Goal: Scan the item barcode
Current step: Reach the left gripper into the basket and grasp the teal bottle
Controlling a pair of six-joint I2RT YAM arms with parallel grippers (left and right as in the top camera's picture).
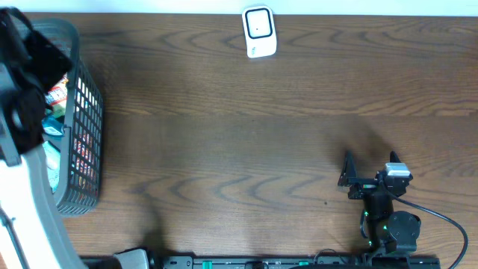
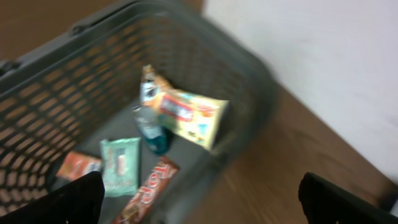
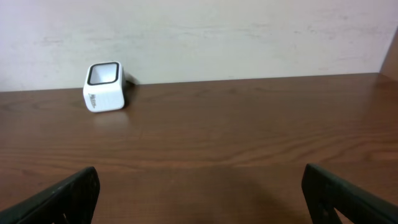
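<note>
1. Your left gripper [image 2: 200, 202] hangs wide open and empty above the basket [image 2: 50, 112]. Descend off-centre and a finger could snag the mesh wall.
2. The items lie inside, crowded: the chocolate bar [image 2: 148, 190] nearest, then the green pouch [image 2: 120, 165], then the yellow packet [image 2: 189, 118] partly covered by a teal container [image 2: 152, 135]. A pinch could take two, or slip off slick wrap.
3. Your right gripper [image 1: 347, 175] is also released and empty, low over the table [image 1: 224, 149].
4. Farthest, the white scanner [image 1: 260, 31] stands at the table's back edge. A barcode turned away likely won't read.
</note>
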